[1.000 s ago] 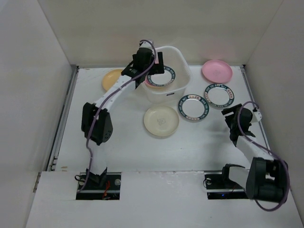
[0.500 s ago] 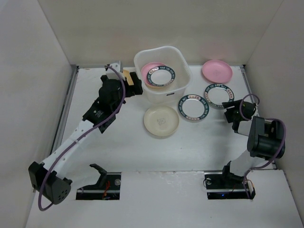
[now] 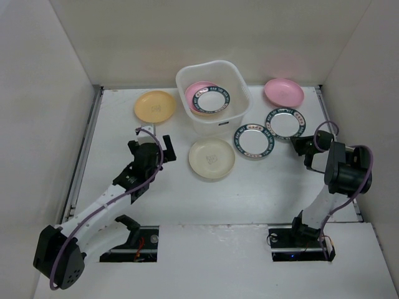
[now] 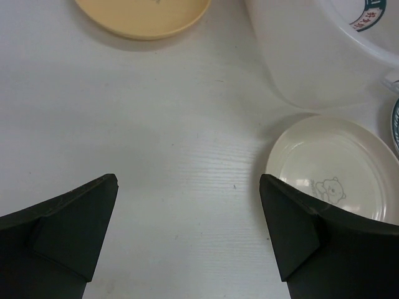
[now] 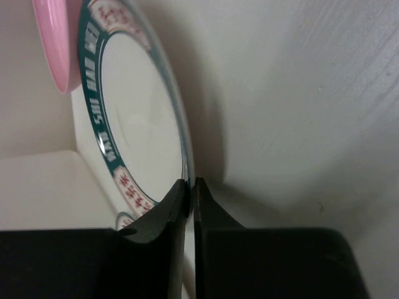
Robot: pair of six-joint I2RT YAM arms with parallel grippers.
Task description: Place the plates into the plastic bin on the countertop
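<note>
Since half a second ago the left arm has pulled back from beside the bin [image 3: 212, 123] to the near-left part of the desk [image 3: 262, 187]. Its left end effector [image 4: 187, 180] hangs spread wide and empty over bare surface, between the yellow plate [image 4: 143, 12] and the cream plate [image 4: 330, 168]. The right end effector [image 5: 189, 184] has closed, and its fingers pinch the near rim of the outer patterned plate [image 5: 134, 118], which lies on the desk right of the bin.

The bin already holds a pink and a patterned plate. Five plates remain out, including the second patterned plate [image 3: 253, 139].

The grip is the weak point — it catches only the thin edge, so the plate could swing down or slide out once lifted. The pink plate [image 5: 53, 43] sits just beyond the plate's far rim, so any forward push could nudge it. A plate dangling from its rim could also clip the bin's tall wall on the way in — it probably needs generous height.
</note>
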